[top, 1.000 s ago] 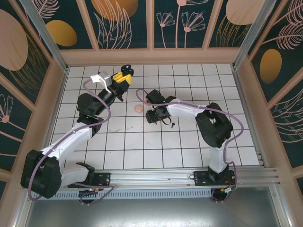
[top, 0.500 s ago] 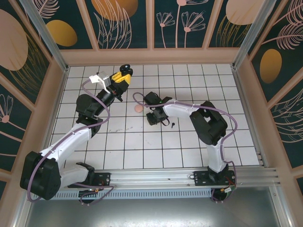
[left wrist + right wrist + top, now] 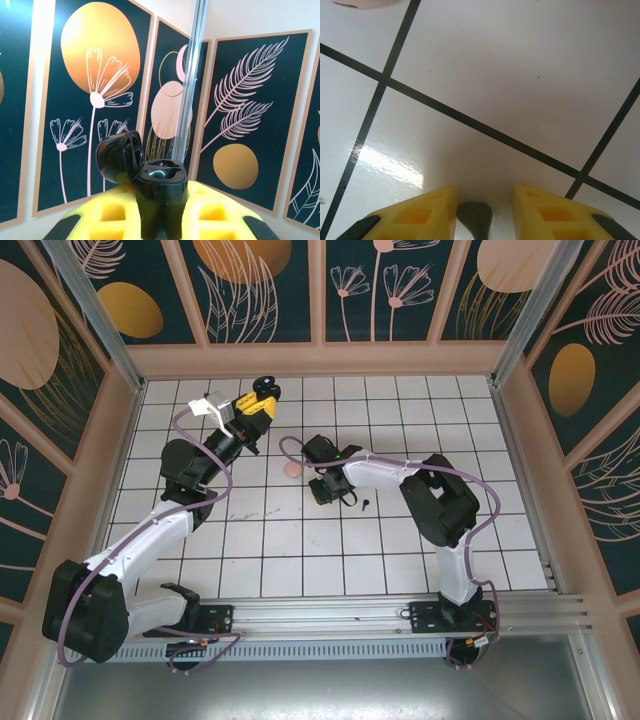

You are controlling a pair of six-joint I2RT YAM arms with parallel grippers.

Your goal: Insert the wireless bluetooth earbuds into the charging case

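Top external view: a white tiled table [image 3: 400, 570] with dark grout lines, closed in on three sides by wall panels [image 3: 250, 280] painted with pale flowers, fern fronds and orange discs on dark teal. Aluminium posts [image 3: 95, 315] stand at the far corners, and a slotted aluminium rail [image 3: 350, 615] runs along the near edge and carries both arm bases.

Near the far-left corner, the left gripper [image 3: 262, 400] is raised above the table and holds a black charging case [image 3: 265, 388]. Near the table's middle, the right gripper [image 3: 325, 488] is down at the tiles. A black earbud [image 3: 365, 504] lies on the table just to its right, and a pale pink rounded item [image 3: 292, 469] lies just to its left.

Left wrist view: the yellow fingers [image 3: 220, 215] of the left gripper [image 3: 161, 215] are pinched on the charging case [image 3: 161, 175]. Its hinged lid [image 3: 120, 157] is swung open, and the two empty wells face upward.

Right wrist view: the right gripper [image 3: 484, 192] has its yellow fingers [image 3: 415, 215] spread over glossy tile [image 3: 495, 75]. A small dark rounded piece [image 3: 475, 217] sits between them, close to one finger and clear of the other; too little of it shows to name it.
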